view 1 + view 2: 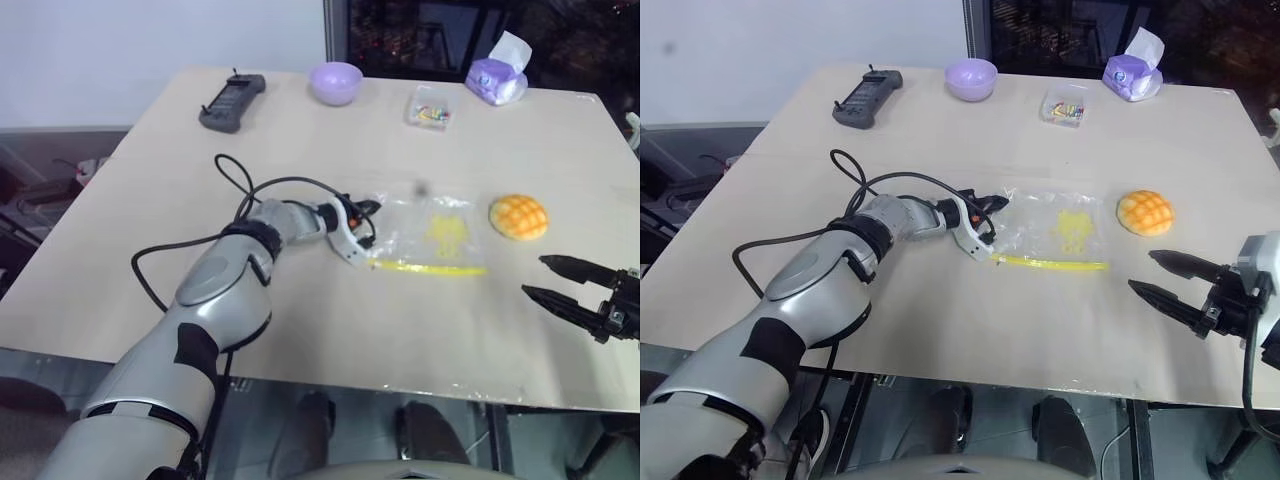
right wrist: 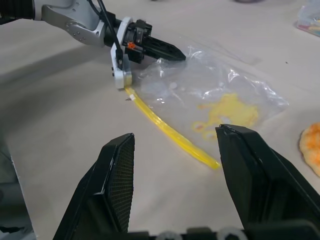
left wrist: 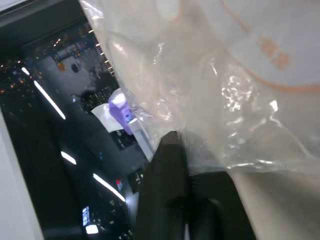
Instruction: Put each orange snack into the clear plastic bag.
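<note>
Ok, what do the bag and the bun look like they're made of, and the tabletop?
The bag looks like thin clear plastic film: it crinkles, glints, and shows the table through it, with a yellow seal strip along one edge. The bun looks baked or possibly foam: matte orange-yellow, scored in a grid. The tabletop seems smooth pale laminate or wood, matte.

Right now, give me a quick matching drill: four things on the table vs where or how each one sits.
Things:
1. orange snack
2. clear plastic bag
3. purple bowl
4. right tool

States:
A. pinched at one end by the shut left tool
B. open, holding nothing, near the table's front edge
C. lying loose on the table beside the bag, on the robot's right
D. at the far edge of the table, next to a black handset

Pairs: 1-C, 2-A, 3-D, 4-B
</note>
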